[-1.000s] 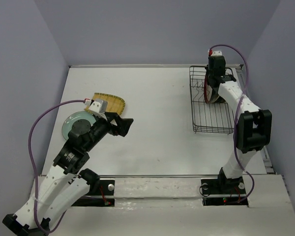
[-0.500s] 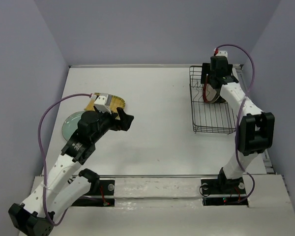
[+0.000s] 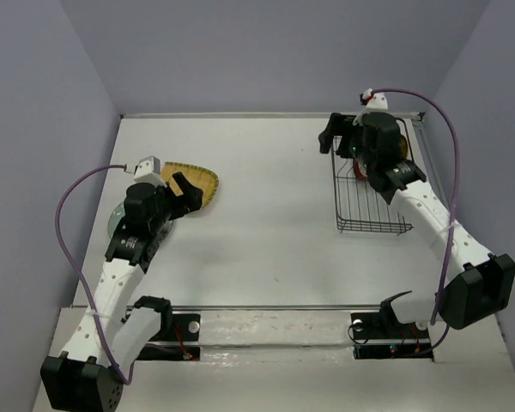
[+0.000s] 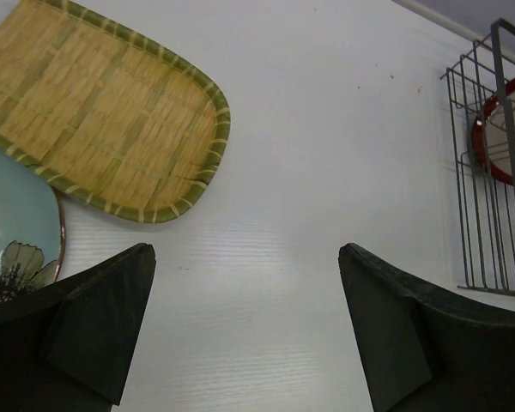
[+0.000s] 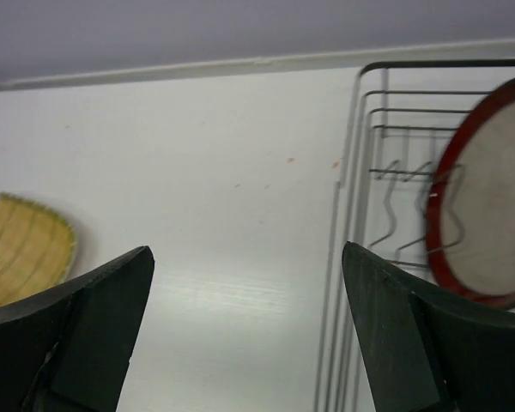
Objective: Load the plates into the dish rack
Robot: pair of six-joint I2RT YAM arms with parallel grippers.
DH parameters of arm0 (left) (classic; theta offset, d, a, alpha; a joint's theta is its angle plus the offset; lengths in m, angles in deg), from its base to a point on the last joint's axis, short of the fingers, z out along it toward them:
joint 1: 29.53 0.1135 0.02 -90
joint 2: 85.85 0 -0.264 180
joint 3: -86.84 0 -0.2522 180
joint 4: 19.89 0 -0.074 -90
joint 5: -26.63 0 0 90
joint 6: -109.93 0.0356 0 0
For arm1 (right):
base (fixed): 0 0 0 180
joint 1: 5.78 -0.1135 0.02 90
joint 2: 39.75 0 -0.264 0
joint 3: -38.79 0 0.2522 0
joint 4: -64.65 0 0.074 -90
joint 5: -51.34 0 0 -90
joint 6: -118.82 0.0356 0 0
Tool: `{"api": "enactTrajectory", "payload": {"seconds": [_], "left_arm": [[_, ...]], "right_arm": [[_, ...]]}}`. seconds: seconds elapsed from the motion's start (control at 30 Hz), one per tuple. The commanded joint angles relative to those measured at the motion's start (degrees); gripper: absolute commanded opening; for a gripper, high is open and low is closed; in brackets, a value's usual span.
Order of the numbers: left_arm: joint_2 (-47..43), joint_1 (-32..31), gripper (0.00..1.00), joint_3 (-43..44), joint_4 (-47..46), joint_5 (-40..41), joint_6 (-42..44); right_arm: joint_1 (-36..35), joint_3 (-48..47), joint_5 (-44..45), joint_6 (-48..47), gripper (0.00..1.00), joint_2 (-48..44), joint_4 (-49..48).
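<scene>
The dish rack (image 3: 371, 206) is a black wire frame at the back right. A dark-red-rimmed beige plate (image 5: 489, 206) stands on edge between its tines, also visible in the left wrist view (image 4: 508, 129). My right gripper (image 3: 342, 142) hovers open and holds nothing at the rack's far-left corner; in its own view (image 5: 247, 249) bare table lies between the jaws. The yellow ribbed plate (image 3: 203, 182) lies flat at the left, with a pale green plate (image 4: 13, 215) beside it, largely under my left arm. My left gripper (image 3: 187, 189) is open and holds nothing just right of the yellow plate (image 4: 103, 129).
Grey walls close in the white table (image 3: 266, 232) at the back and both sides. A raised strip (image 3: 275, 326) with the arm bases runs along the near edge. The right arm's cable (image 3: 446, 129) arcs over the rack.
My right gripper opened, let go of the red-rimmed plate in the rack and drew off to the left. My left arm swung back and left toward the yellow plate.
</scene>
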State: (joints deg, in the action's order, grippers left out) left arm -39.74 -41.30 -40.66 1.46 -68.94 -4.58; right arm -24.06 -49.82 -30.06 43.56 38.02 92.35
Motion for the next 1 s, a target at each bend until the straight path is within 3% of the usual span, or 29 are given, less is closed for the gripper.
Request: {"api": "enactTrajectory", "payload": {"seconds": [0.0, 0.2, 0.47, 0.73, 0.97], "left_arm": [[-2.7, 5.5, 0.99, -1.3, 1.0, 2.4, -2.6], [-1.8, 21.9, 0.99, -7.4, 0.1, -0.8, -7.2], [4.0, 37.8, 0.99, -10.0, 1.9, 9.4, -14.4], [3.0, 40.8, 0.99, -13.6, 0.1, 14.3, -17.3], [10.8, 41.2, 0.99, -17.9, -7.1, 15.7, -19.4]], "right_arm": [[-6.6, 4.4, -8.1, 6.3, 0.95, -1.0, -8.3], [-14.1, 7.9, -9.7, 7.6, 0.94, 0.8, -11.7], [-17.1, 13.5, -12.8, 7.9, 0.94, -0.7, -13.3], [-17.1, 16.8, -14.9, 7.1, 0.94, -3.3, -13.2], [-17.1, 19.0, -15.7, 7.2, 0.94, -4.2, -15.3]]}}
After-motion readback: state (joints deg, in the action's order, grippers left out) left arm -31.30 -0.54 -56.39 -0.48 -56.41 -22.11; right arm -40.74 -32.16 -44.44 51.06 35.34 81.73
